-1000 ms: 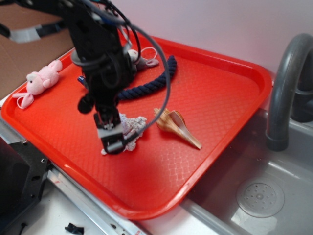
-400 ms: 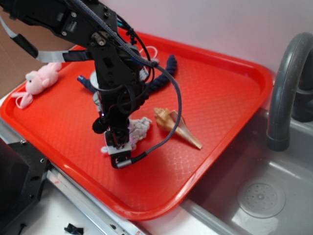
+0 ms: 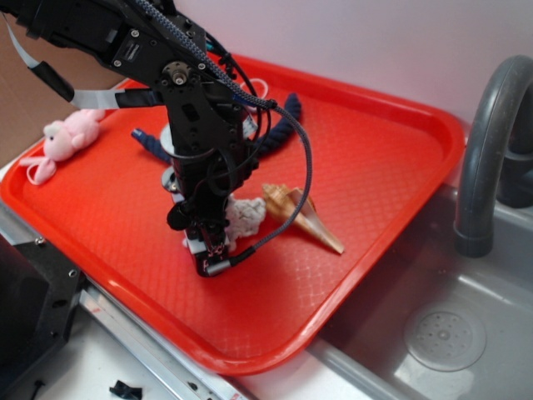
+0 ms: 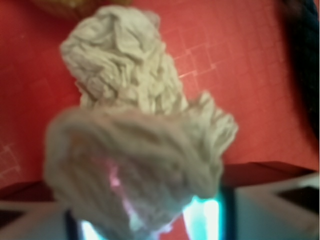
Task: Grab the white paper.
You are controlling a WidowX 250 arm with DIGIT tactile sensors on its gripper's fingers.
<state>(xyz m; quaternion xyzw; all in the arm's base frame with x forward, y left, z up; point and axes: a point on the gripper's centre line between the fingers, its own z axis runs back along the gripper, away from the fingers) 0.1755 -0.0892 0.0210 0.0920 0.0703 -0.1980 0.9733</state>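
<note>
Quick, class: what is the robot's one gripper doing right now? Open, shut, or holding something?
Gripper: down on the white paper, which fills the wrist view between its fingers; whether it has closed on the paper cannot be told.

One camera stands off the sink-side corner, looking down across the whole red tray and the arm. A second, on the wrist, looks straight down from very close. Both show the white paper on the tray's floor.
</note>
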